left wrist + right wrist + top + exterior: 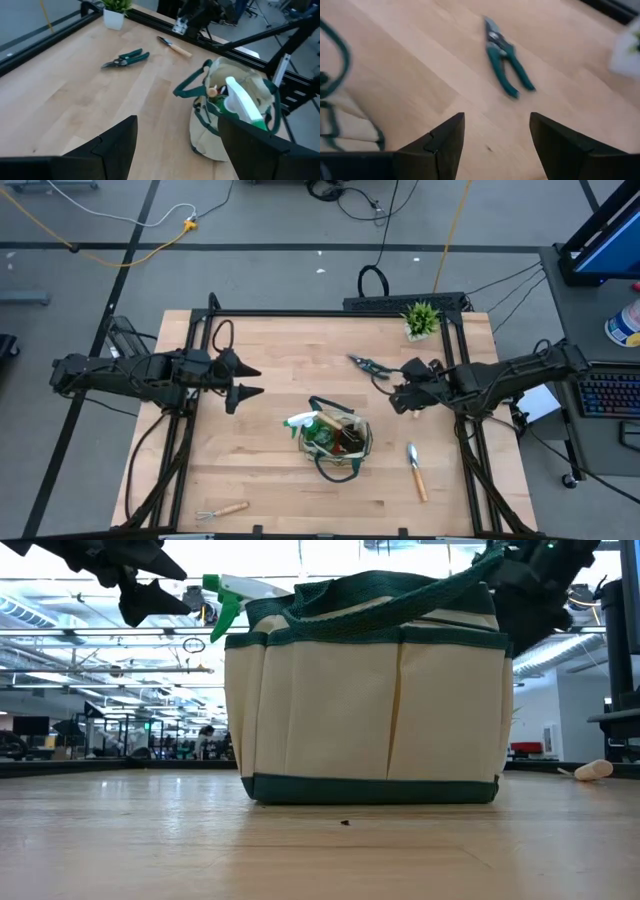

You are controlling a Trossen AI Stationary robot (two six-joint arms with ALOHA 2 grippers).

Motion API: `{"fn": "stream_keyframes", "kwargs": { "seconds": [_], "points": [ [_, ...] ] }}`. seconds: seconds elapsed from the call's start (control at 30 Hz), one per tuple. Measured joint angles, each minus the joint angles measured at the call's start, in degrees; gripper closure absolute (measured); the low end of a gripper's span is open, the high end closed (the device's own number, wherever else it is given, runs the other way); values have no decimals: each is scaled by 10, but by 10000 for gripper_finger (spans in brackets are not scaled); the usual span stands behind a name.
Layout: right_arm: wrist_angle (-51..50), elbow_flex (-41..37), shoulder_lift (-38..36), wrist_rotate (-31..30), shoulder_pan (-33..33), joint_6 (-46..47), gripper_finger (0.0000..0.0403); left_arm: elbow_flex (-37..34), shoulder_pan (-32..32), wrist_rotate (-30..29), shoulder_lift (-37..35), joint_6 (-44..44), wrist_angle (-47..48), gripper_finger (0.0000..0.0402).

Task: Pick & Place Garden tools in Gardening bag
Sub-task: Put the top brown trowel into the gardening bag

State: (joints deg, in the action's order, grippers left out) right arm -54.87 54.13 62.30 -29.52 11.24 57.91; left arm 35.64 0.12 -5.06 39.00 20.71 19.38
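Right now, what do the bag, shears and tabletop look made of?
Gardening bag: beige woven fabric with dark green webbing trim, matte; seams and soft folds show. Pruning shears: grey metal blades, green handles, probably plastic-coated. Table: light wood planks, smooth finish, visible strip joints.

The gardening bag [338, 442], beige fabric with dark green trim and loop handles, stands upright near the middle of the worktop. A green spray bottle [308, 423] with a white nozzle sticks out of it, beside other items too tangled to tell apart. The green-handled pruning shears [368, 364] lie flat, well apart from the bag. A wooden-handled trowel [415, 470] lies beside the bag, and a small wooden-handled rake [222, 510] rests near the worktop's edge.
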Motion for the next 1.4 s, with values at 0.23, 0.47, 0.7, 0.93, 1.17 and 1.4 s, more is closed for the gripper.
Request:
{"fn": "stream_keyframes", "kwargs": {
  "seconds": [0.23, 0.47, 0.7, 0.93, 1.17, 1.4],
  "points": [
    [-58, 0, 0, 46, -18, 110, 185, 0, 0, -10, 0, 0, -2, 121],
    [-116, 0, 0, 59, -25, 204, 185, 0, 0, -10, 0, -7, -2, 121],
    [-118, 0, 0, 74, -25, 181, 185, 0, 0, -10, 0, -15, -2, 121],
    [-118, 0, 0, 115, -25, -65, 185, 0, 0, -9, 0, -15, 1, 121],
    [-118, 0, 0, 148, -25, -355, 186, 0, 0, -9, 0, -15, 1, 121],
    [-119, -1, 0, 197, -25, -542, 186, 0, 0, -8, 0, -15, 2, 121]
  ]
}}
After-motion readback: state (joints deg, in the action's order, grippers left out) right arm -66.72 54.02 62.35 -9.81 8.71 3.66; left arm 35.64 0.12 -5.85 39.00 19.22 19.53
